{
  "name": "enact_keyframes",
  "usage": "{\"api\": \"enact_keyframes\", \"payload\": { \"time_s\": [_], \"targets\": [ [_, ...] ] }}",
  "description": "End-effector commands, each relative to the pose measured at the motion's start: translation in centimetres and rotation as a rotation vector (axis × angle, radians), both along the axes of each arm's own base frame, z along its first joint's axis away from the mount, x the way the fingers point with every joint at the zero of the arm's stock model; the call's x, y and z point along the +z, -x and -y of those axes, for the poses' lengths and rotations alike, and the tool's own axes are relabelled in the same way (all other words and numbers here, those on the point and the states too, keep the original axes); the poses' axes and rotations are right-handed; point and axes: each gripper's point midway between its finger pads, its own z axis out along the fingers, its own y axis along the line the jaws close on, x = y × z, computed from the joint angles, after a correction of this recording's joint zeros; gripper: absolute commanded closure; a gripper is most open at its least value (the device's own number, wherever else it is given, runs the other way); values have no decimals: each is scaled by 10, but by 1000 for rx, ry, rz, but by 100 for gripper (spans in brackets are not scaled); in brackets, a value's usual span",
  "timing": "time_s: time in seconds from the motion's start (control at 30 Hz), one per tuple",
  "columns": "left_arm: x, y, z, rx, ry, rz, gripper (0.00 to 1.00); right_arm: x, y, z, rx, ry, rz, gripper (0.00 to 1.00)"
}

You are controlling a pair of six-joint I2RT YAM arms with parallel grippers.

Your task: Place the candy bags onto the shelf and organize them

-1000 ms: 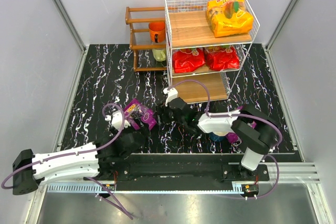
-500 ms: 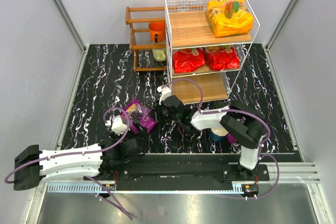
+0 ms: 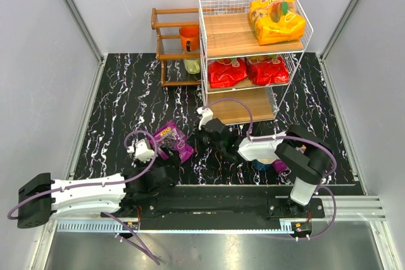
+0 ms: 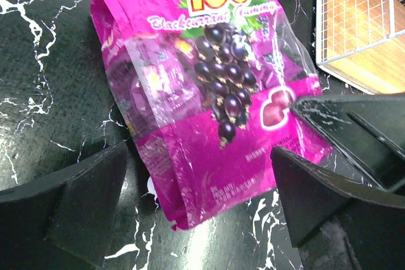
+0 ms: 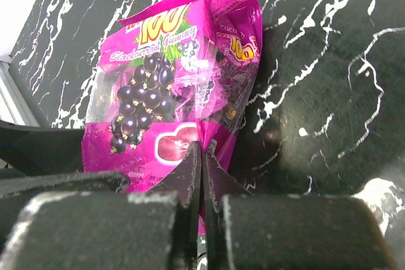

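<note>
One purple candy bag (image 3: 174, 140) with a grape picture lies on the black marbled table in front of the shelf (image 3: 248, 42). My right gripper (image 5: 202, 156) is shut on the near right edge of this bag (image 5: 158, 93), pinching the crumpled plastic. My left gripper (image 4: 199, 156) hovers open over the bag's (image 4: 202, 93) lower end, one finger on each side, not touching it. An orange-yellow bag (image 3: 276, 21) lies on the shelf's top board. Two red bags (image 3: 226, 72) (image 3: 267, 69) lie on the middle board. Another purple bag (image 3: 281, 167) peeks out under the right arm.
A dark brown wooden rack (image 3: 169, 49) with an orange cup (image 3: 188, 37) stands left of the shelf. A blue cup (image 3: 261, 164) sits under the right arm. The shelf's wire corner and lowest board (image 4: 364, 30) are just right of the purple bag.
My right gripper has closed onto the purple bag's edge and the bag has shifted slightly right. My left gripper stayed open and drew back a little toward the near edge.
</note>
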Motion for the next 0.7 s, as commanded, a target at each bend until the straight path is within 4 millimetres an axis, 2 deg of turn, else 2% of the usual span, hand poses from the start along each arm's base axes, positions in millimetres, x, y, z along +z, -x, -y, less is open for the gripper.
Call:
{"api": "enact_keyframes", "payload": {
  "time_s": [0.0, 0.07, 0.1, 0.23, 0.43, 0.57, 0.67],
  "targets": [
    [5, -8, 2, 37, 25, 54, 9, 19, 0, 11, -41, -34, 19, 100],
    [6, -9, 5, 34, 29, 55, 14, 21, 2, 15, -47, -38, 17, 100],
    [6, -9, 5, 22, 14, 57, 22, 23, 2, 16, -48, -42, 18, 100],
    [11, -9, 19, -34, 29, 65, 35, 28, 4, 17, -50, -54, 19, 100],
    [2, 0, 43, -125, 124, 21, 37, 33, 4, 16, -55, -70, 16, 100],
    [1, 6, 50, -143, 151, 13, 28, 33, 6, 19, -60, -79, 7, 100],
    [4, 10, 55, -161, 155, 13, 29, 31, 3, 23, -91, -74, 7, 100]
  ]
}}
